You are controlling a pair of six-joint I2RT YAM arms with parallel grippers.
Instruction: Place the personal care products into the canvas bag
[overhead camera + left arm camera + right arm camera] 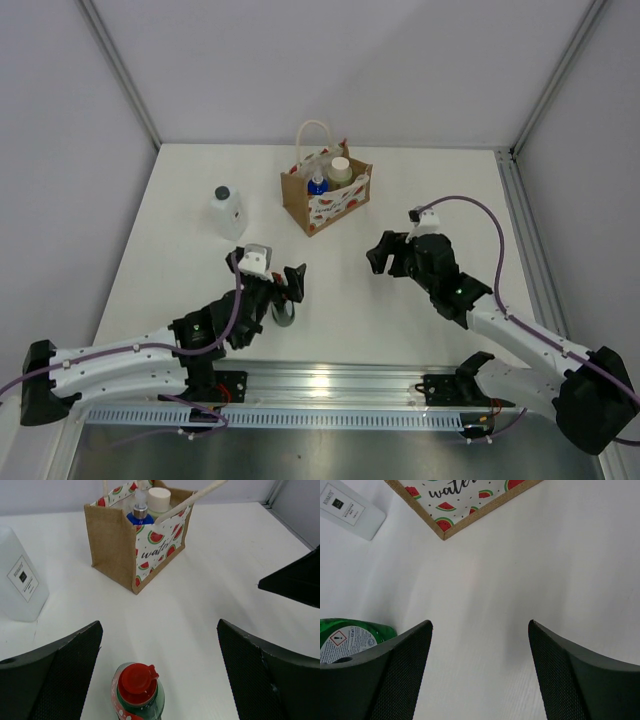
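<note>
- My left gripper (pixel 157 627) is spread wide and holds nothing; the green bottle (pixel 138 692) stands upright between its fingers, touching neither.
- My right gripper (pixel 480 624) is open and empty.
- Two bottles sit in the canvas bag (pixel 112 545); the white bottle (pixel 20 580) stands nearby.

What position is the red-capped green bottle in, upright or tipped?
Upright: the green bottle stands on the table, red cap on top.
</note>
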